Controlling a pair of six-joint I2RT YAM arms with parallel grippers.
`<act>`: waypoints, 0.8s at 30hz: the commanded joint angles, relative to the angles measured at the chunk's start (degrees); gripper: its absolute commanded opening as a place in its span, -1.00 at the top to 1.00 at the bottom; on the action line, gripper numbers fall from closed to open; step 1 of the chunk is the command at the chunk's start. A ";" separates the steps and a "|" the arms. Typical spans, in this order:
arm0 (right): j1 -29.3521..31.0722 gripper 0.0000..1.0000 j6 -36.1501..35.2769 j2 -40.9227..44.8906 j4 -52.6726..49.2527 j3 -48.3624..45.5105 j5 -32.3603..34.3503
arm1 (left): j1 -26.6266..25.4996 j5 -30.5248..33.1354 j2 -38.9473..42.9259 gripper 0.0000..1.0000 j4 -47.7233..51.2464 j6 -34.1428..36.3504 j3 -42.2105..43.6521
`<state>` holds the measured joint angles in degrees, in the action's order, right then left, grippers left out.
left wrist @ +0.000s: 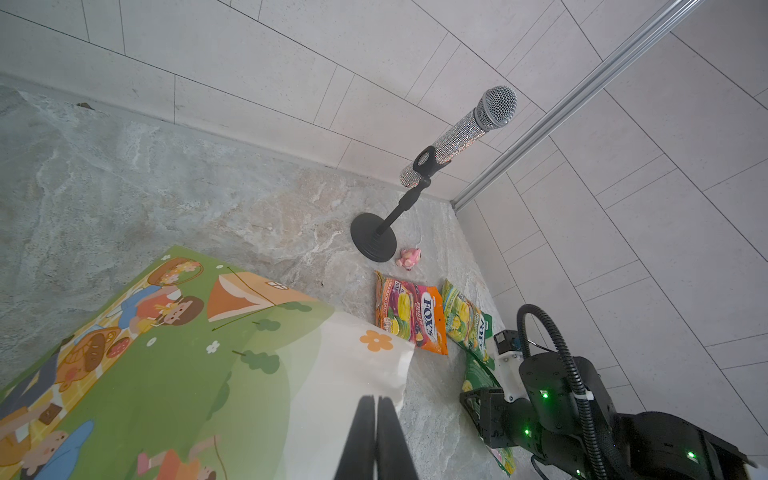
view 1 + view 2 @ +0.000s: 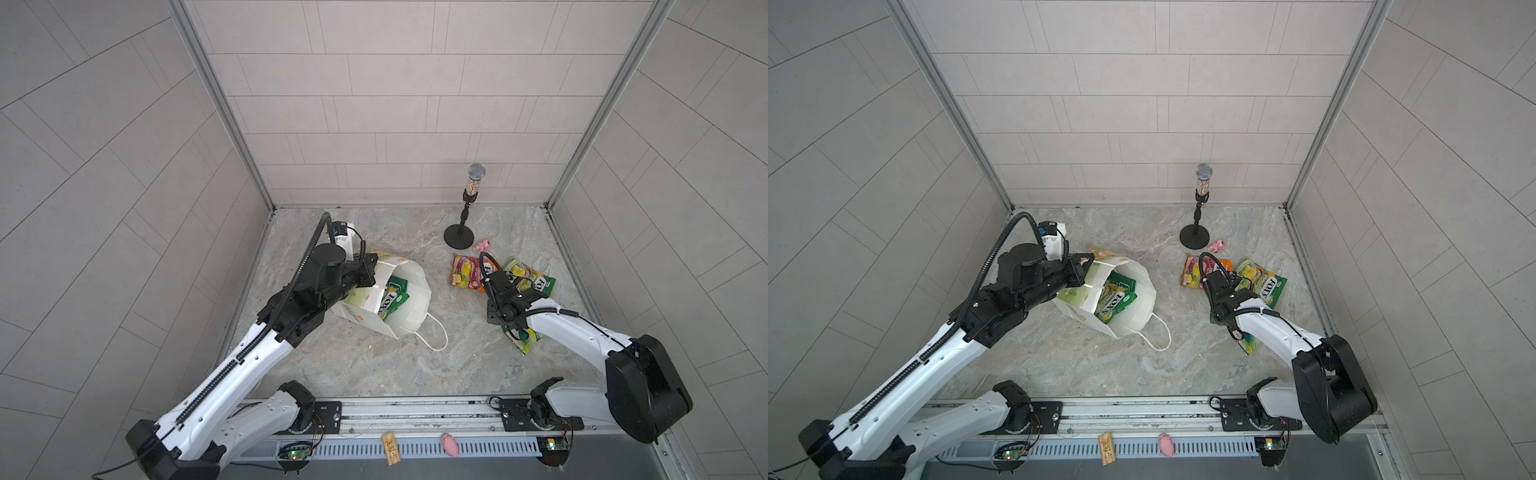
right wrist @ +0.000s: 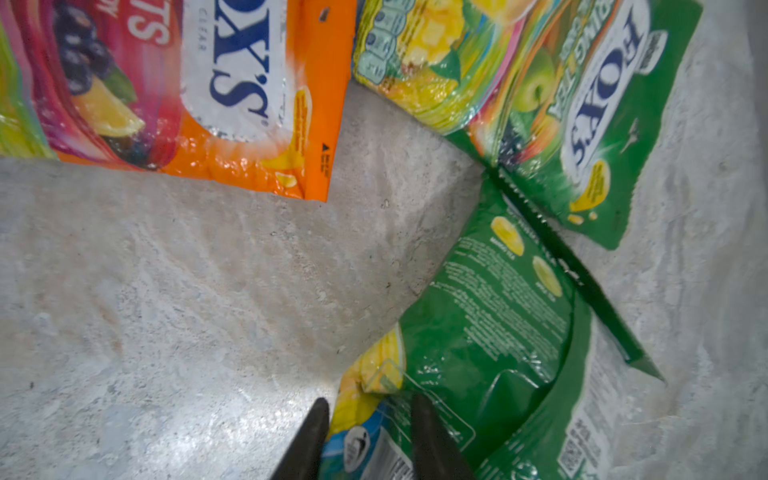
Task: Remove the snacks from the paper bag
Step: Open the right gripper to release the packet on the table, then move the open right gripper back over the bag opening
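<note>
The white paper bag lies tipped on the stone floor, its mouth open upward in both top views. Two yellow-green FOX'S snacks are inside it. My left gripper is shut on the bag's rim. Right of the bag, an orange-pink FOX'S packet and a yellow-green FOX'S packet lie flat on the floor. A third green packet lies under my right gripper, which is open with the packet's corner between its spread fingers.
A glittery microphone on a black round stand is at the back right, with a tiny pink toy figure beside its base. Tiled walls close three sides. The arms' metal rail runs along the front edge.
</note>
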<state>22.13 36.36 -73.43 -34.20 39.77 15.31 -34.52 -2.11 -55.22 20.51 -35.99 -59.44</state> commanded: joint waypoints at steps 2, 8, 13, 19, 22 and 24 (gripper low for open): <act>0.19 0.05 2.22 3.30 -1.29 0.11 3.09 | -0.12 0.82 0.93 1.00 0.55 0.93 -0.39; 0.19 -0.10 0.78 11.39 1.52 -0.96 -1.73 | -0.15 0.92 1.33 1.00 0.50 1.03 -0.29; 0.28 -0.12 -3.90 20.05 15.23 -6.84 -18.14 | -0.13 0.28 1.42 1.00 0.32 1.20 -0.13; 1.07 -0.18 -3.66 23.27 24.04 -9.02 -32.68 | -0.11 -1.07 1.36 1.00 -1.06 1.44 0.11; 2.22 -0.18 -3.50 22.22 27.84 -9.11 -38.36 | -0.11 -2.03 1.29 1.00 -1.51 1.41 0.22; 3.72 -0.16 -3.08 21.34 31.01 -9.26 -41.06 | -0.11 -2.78 1.34 1.00 -1.86 1.50 0.36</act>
<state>24.40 33.28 -51.48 -10.07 30.74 -18.00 -34.52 -3.68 -54.83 20.21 -35.48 -59.44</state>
